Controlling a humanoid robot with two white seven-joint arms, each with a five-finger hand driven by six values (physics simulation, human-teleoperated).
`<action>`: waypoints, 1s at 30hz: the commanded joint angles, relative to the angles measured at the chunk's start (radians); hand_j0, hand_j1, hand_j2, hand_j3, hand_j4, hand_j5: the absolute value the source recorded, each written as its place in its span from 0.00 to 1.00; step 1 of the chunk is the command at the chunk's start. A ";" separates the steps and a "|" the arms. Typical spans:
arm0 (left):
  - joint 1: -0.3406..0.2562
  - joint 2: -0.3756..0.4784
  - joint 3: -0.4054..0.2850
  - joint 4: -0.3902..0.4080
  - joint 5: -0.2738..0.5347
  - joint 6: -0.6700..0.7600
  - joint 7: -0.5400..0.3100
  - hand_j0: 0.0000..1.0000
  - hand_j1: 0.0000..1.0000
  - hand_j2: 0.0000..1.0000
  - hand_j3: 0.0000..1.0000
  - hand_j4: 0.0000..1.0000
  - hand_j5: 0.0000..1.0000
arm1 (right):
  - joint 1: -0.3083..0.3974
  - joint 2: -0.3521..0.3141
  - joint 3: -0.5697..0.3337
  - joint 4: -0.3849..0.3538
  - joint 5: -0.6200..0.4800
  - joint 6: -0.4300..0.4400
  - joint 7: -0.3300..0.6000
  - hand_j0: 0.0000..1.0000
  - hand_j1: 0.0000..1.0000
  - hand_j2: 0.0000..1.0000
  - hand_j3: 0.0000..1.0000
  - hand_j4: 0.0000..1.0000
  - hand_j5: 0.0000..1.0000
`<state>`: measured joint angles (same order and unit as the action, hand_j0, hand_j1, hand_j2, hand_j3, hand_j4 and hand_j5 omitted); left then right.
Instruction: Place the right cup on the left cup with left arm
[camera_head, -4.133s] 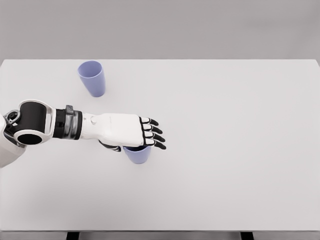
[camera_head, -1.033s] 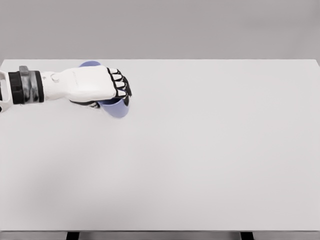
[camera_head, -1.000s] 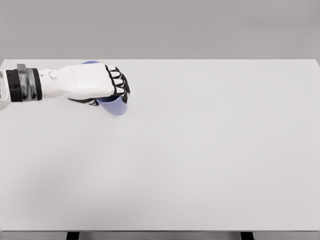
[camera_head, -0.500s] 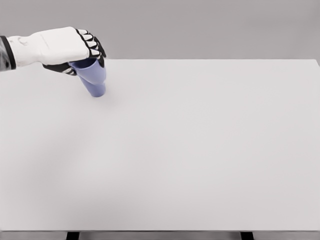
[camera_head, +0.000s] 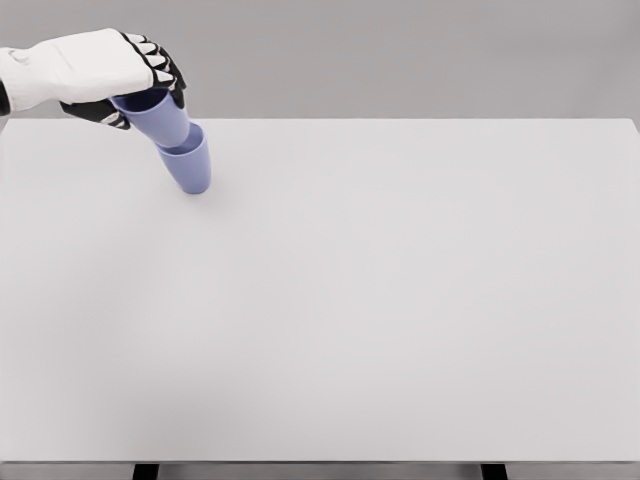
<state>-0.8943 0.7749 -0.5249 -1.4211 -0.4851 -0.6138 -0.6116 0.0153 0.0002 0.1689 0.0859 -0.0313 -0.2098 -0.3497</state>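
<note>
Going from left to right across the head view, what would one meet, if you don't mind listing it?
Left hand → held purple cup → standing purple cup → bare stretch of the white table.

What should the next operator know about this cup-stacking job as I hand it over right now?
Left hand: shut on the held cup, raised at the table's far left.
Right arm: not in view.
Standing cup: upright on the white table; the held cup's base sits at its rim, seemingly starting to nest.
Done: cup picked up and brought over the standing cup.
Left: lower it fully, open the fingers, withdraw the hand.
</note>
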 joint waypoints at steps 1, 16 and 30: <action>0.000 -0.016 0.003 0.019 -0.012 0.003 0.001 0.59 0.59 0.59 0.59 0.59 0.59 | 0.000 0.000 0.000 0.000 -0.001 0.000 0.000 1.00 1.00 1.00 1.00 1.00 1.00; -0.041 -0.146 -0.001 0.214 -0.118 0.003 0.001 0.59 0.59 0.59 0.59 0.59 0.59 | 0.000 0.000 0.000 0.000 -0.001 0.000 0.000 1.00 1.00 1.00 1.00 1.00 1.00; -0.054 -0.147 -0.001 0.243 -0.116 0.003 0.001 0.59 0.59 0.59 0.59 0.59 0.59 | 0.000 0.000 0.000 0.000 -0.001 0.000 0.000 1.00 1.00 1.00 1.00 1.00 1.00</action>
<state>-0.9480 0.6270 -0.5266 -1.1787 -0.6056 -0.6140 -0.6117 0.0153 0.0002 0.1689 0.0859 -0.0313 -0.2098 -0.3497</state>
